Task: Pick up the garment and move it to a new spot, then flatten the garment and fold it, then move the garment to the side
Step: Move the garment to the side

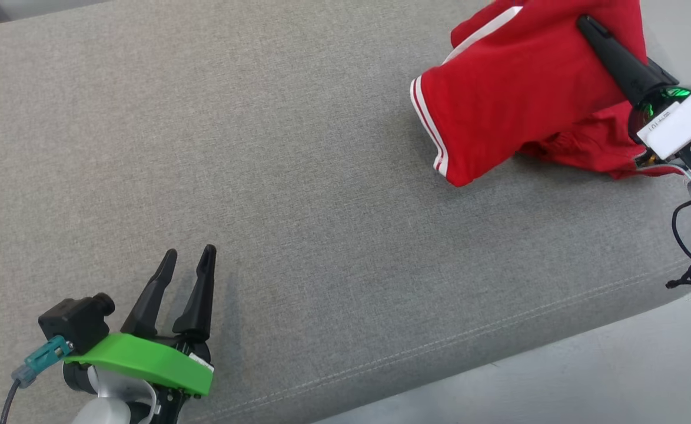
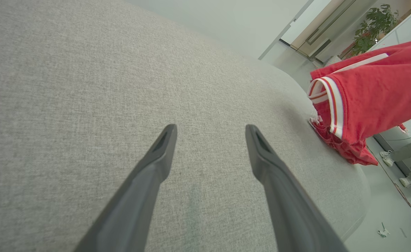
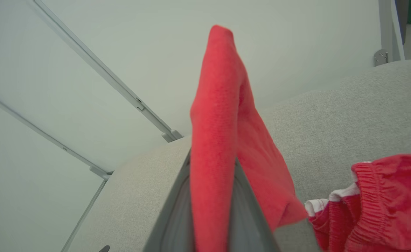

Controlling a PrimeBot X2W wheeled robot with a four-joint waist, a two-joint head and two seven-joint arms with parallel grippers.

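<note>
Upholstery (image 1: 322, 176) of grey weave is seen across the head view, forming a broad padded seat with a stitched front edge, and pale floor (image 1: 557, 383) is seen past that edge. The left gripper (image 1: 189, 256) is seen at the lower left above bare fabric, its two dark fingers spread apart with nothing between them. At the upper right, the red shorts (image 1: 510, 100), trimmed with white stripes, are held up by the right gripper (image 1: 587, 26); one leg is draped towards the seat while the lower folds rest on the upholstery near its right end

In the left wrist view, the left gripper (image 2: 209, 129) is shown parted wide over the upholstery (image 2: 86, 87), well apart from the red shorts (image 2: 373, 101), which hang at the right with their lowest folds touching the seat. A potted plant (image 2: 375, 21) and a person's feet (image 2: 406, 182) are seen beyond

In the right wrist view, the right gripper (image 3: 212, 164) is shown clamped on a fold of the red shorts (image 3: 219, 105), which stands up between the fingers. The ribbed waistband (image 3: 370, 189) is bunched at the lower right on the upholstery (image 3: 349, 115)
</note>
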